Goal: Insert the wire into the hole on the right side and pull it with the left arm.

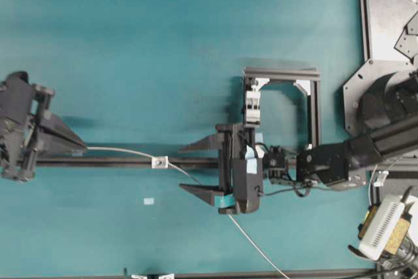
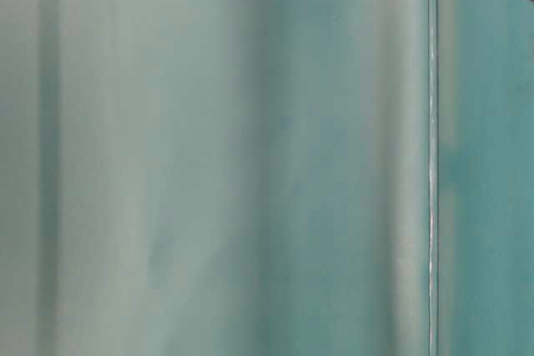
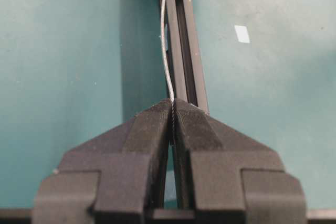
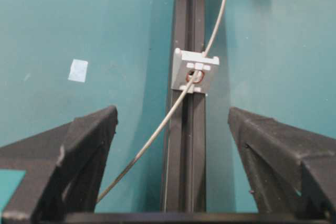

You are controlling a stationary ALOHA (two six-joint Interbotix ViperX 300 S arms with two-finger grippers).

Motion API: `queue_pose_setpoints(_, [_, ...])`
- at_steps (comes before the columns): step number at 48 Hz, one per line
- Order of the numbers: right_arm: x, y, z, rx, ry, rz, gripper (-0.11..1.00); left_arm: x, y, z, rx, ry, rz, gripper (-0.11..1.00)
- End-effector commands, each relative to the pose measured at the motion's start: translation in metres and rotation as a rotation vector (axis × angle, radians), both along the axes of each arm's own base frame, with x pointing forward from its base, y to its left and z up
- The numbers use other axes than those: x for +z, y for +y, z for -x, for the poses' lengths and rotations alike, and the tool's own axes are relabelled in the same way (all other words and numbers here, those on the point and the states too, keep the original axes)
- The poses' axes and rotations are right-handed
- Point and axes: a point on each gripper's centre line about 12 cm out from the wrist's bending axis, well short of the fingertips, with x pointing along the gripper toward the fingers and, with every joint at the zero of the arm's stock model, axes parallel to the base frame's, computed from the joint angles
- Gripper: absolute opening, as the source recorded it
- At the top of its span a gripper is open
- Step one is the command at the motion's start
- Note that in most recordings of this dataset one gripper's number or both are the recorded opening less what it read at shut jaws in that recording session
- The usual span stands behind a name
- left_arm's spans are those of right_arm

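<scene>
The thin grey wire (image 1: 124, 152) runs from my left gripper (image 1: 82, 146) through the hole (image 4: 194, 75) of the small white bracket (image 1: 160, 161) on the black rail (image 1: 104, 161). It trails on right and down, under the right arm, to the table's front edge. In the left wrist view the left gripper (image 3: 172, 103) is shut on the wire (image 3: 164, 51) at its fingertips. My right gripper (image 1: 184, 169) stands wide open just right of the bracket. Seen from the right wrist, the wire (image 4: 157, 129) crosses slantwise between the open fingers of the right gripper (image 4: 172, 114), untouched.
A black frame (image 1: 313, 106) carrying a white clip block (image 1: 252, 106) stands behind the right gripper. A small pale patch (image 1: 149, 200) lies on the teal table. A metal plate (image 1: 385, 11) sits at the far right, a white device (image 1: 382, 227) below it. The table-level view is a teal blur.
</scene>
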Motion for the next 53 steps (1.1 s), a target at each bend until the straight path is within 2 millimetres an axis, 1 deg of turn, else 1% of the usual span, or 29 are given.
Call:
queue_pose_setpoints(1, [0.0124, 0.0028, -0.0024, 0.005, -0.033, -0.018, 0.92, 0.0095, -0.0001, 0.0046, -0.01, -0.025, 0.002, -0.1])
queue_pose_setpoints(13, [0.0128, 0.003, -0.0028, 0.005, -0.034, -0.018, 0.92, 0.0115, -0.0003, 0.014, -0.025, -0.011, -0.007, -0.1])
queue_pose_setpoints(31, [0.0131, 0.0031, -0.0032, 0.004, -0.035, -0.02, 0.92, 0.0098, 0.0003, 0.013, -0.015, 0.022, 0.001, -0.1])
queue_pose_setpoints(36, [0.0126, 0.0031, -0.0032, 0.004, -0.034, -0.019, 0.92, 0.0106, -0.0003, 0.0121, -0.014, 0.02, 0.005, -0.06])
queue_pose_setpoints(39, [0.013, 0.0033, -0.0032, 0.007, -0.034, -0.017, 0.92, 0.0109, -0.0006, 0.0112, -0.015, 0.018, 0.004, 0.01])
queue_pose_setpoints(43, [0.0132, 0.0038, -0.003, 0.008, -0.036, -0.016, 0.92, 0.0117, -0.0008, 0.0103, -0.015, 0.015, 0.004, 0.16])
queue_pose_setpoints(46, [0.0122, 0.0035, -0.0026, 0.007, -0.033, -0.018, 0.92, 0.0117, -0.0003, 0.0106, -0.014, 0.015, 0.004, 0.31])
queue_pose_setpoints(53, [0.0124, 0.0028, -0.0024, 0.005, -0.033, -0.018, 0.92, 0.0104, 0.0004, 0.0115, -0.012, 0.021, 0.002, 0.74])
